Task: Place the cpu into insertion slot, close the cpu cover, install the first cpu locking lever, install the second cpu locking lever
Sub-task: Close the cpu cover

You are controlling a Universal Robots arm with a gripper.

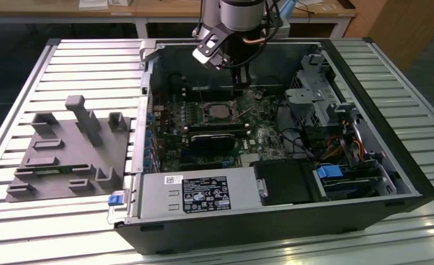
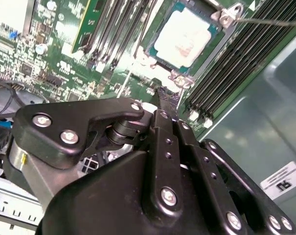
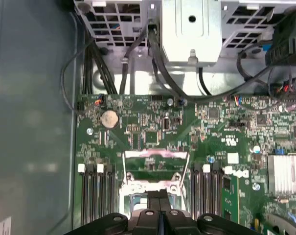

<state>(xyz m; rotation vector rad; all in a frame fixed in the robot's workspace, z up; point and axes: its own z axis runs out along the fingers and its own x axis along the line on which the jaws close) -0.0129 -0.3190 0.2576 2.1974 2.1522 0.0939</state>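
**Exterior view, left to right.** At the left of the frame a grey moulded tray (image 1: pixel 62 160) with upright holders lies on the slatted metal surface (image 1: pixel 91 55). Centre and right: an open computer case (image 1: pixel 276 229), with a labelled power supply box (image 1: pixel 202 193) along its lower edge and the green board (image 1: pixel 169 149) behind it. The arm (image 1: pixel 235 14) enters at top centre and reaches down into the case. Its claw (image 1: pixel 239 83) hangs just above the board, near the socket. A metal drive cage (image 1: pixel 312 91) occupies the case's right side.

**Wrist views.** The chip (image 2: pixel 184 39) — dull silver top — sits flat in the socket (image 3: pixel 125 196), between two banks of long memory slots (image 3: pixel 96 196). The cover (image 3: pixel 156 154), a silvery frame with a square window, appears swung open on the side of the socket toward the drive cage. A thin wire lever (image 2: pixel 270 22) runs off from a metal tab at one corner of the socket. The claw is clenched — its two black fingers (image 3: pixel 153 199) are pressed together with nothing seen between them, and their tips are over the socket's edge. A coin battery (image 3: pixel 109 118) lies on the board beyond the cover.
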